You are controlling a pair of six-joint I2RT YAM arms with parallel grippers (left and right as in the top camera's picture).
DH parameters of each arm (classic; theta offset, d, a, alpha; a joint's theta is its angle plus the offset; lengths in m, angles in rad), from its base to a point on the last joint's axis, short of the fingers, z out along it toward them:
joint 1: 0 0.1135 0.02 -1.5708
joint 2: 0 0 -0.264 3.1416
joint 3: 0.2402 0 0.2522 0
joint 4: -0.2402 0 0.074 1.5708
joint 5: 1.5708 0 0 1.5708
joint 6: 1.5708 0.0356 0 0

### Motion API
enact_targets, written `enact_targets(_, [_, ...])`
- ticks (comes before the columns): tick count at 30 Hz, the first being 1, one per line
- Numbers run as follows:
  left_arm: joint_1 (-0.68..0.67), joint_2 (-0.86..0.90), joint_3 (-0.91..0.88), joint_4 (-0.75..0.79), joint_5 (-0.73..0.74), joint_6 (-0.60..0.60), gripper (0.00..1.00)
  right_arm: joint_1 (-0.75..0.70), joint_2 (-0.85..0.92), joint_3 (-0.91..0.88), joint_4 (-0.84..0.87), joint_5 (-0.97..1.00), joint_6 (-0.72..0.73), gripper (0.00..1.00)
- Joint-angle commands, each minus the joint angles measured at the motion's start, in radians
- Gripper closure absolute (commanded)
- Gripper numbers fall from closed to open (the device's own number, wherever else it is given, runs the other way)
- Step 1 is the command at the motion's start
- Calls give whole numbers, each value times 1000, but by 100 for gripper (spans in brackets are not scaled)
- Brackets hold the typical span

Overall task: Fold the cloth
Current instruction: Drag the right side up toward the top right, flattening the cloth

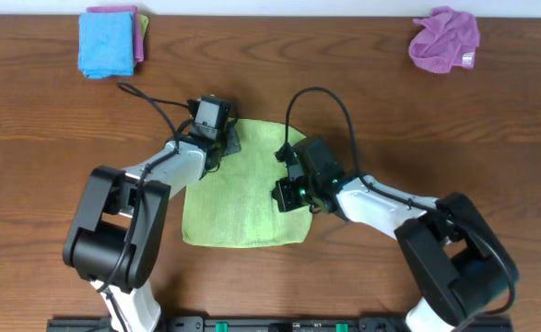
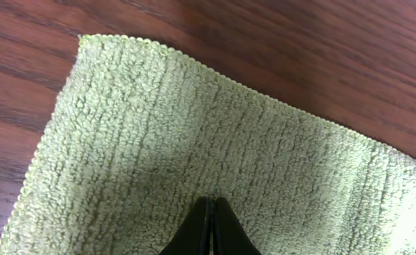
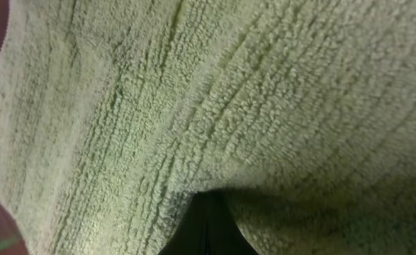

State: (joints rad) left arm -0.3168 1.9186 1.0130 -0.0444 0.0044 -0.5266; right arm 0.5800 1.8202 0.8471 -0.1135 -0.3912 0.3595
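We see a cloth (image 1: 242, 203), pale yellow-green, with a looped terry pile that runs in faint ribs and a narrow stitched hem along its edge. It lies spread out on the brown wooden table (image 1: 49, 129), about midway from left to right and rather toward the near side. Its outline is four-sided but not square: the near edge is wider than the far one, and the left edge, where it shows, runs nearly straight from far to near. In the left wrist view one corner (image 2: 80, 37) lies flat on the wood, its hem slightly wavy. In the right wrist view the pile puckers into soft creases toward the lower middle. We cannot tell whether it is one layer or two.
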Motion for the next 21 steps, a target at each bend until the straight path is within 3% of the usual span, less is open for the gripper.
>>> enact_targets(1, [23, 90, -69, -76, -30, 10, 94, 24, 73, -18, -40, -29, 13, 99])
enact_targets(8, [23, 90, -69, -79, -31, 11, 94, 23, 0, 124, -152, -75, -76, 98])
enact_targets(16, [23, 90, -69, -79, -34, 11, 94, 8, -186, 256, -376, 236, -185, 99])
enact_targets(21, [23, 90, -69, -79, -34, 10, 94, -51, -125, 254, -430, 342, -184, 99])
